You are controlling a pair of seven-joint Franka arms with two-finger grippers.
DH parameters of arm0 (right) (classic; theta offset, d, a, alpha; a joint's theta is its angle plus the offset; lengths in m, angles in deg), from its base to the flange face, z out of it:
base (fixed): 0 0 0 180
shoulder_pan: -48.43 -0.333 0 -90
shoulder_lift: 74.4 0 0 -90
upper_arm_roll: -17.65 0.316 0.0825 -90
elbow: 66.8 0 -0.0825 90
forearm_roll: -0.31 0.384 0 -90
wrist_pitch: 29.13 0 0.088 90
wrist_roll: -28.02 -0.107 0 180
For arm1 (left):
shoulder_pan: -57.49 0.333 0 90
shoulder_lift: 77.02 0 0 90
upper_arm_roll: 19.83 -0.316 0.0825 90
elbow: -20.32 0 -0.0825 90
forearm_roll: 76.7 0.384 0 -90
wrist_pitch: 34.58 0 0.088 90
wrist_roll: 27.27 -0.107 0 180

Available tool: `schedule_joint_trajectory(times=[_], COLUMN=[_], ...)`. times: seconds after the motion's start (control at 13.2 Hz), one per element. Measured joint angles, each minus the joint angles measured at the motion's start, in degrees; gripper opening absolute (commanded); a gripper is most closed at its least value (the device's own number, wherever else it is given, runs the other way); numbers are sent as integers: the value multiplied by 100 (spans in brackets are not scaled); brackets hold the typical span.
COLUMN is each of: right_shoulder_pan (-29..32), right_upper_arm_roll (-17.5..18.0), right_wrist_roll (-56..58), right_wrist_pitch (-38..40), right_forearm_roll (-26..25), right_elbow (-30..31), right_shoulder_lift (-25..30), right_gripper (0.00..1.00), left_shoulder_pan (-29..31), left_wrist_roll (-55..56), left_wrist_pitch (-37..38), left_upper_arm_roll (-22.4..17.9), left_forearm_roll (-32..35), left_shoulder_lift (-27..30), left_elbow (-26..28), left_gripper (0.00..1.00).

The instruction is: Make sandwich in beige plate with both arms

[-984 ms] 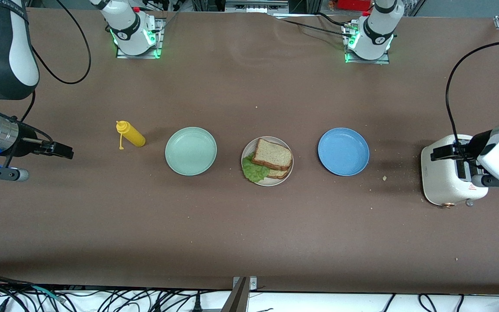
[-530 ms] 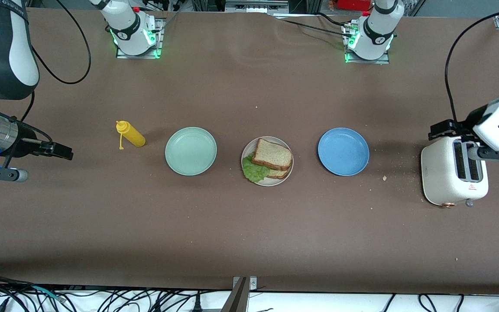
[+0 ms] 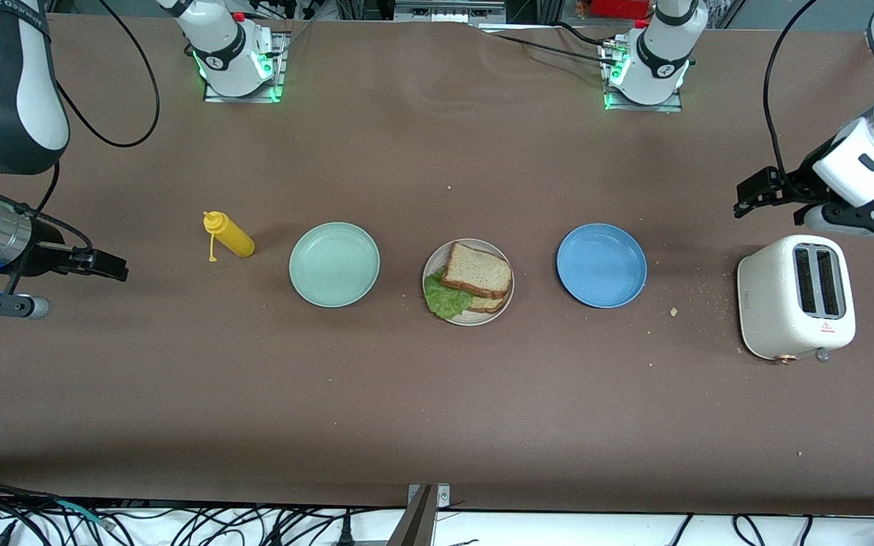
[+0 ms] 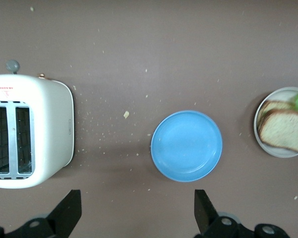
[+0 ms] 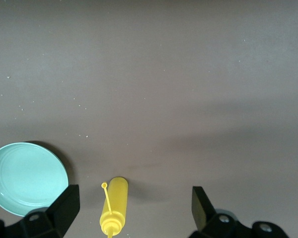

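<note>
1. The sandwich [image 3: 476,279] lies in the beige plate [image 3: 504,300], in the middle of the row of plates: two slices of speckled pale bread stacked a little askew, with a ruffled green lettuce leaf [image 3: 446,297] sticking out between them on the side toward the right arm's end and nearer to the front camera
2. The beige plate sits between the mint-green plate [image 3: 334,264] and the blue plate [image 3: 602,265], apart from both; the mint-green one is toward the right arm's end of the table, the blue one toward the left arm's end
3. A yellow squeeze bottle [image 3: 229,234] lies on its side just beside the mint-green plate, toward the right arm's end, with its cap dangling on a strap
4. A white toaster [image 3: 795,296] stands near the left arm's end of the table, its two slots facing up, and crumbs [image 3: 673,311] are scattered on the brown table [image 3: 437,409] between it and the blue plate
5. The left gripper [image 3: 752,193] hangs in the air over bare table beside the toaster, its fingers spread wide and holding nothing
6. The right gripper [image 3: 107,265] hovers over bare table at the right arm's end, near the yellow squeeze bottle, fingers likewise wide apart and empty
</note>
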Motion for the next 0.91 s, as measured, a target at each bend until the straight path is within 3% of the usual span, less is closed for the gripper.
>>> schedule_joint_trajectory(times=[0.3,0.61,0.91], right_shoulder_pan=[-14,-57,-65], right_upper_arm_roll=[17,24,24], right_wrist_roll=[194,61,38], right_wrist_pitch=[-30,-28,-137], right_forearm_roll=[-2,91,105], right_elbow=[-1,-3,241], right_shoulder_lift=[3,15,180], right_gripper=[100,100,100], left_shoulder_pan=[1,31,133], left_wrist_roll=[303,22,-150], left_wrist_pitch=[362,559,581], left_upper_arm_roll=[173,160,103], left_forearm_roll=[6,565,590], left_shoulder_lift=[7,6,-16], left_elbow=[-393,-751,-821], left_gripper=[100,100,100])
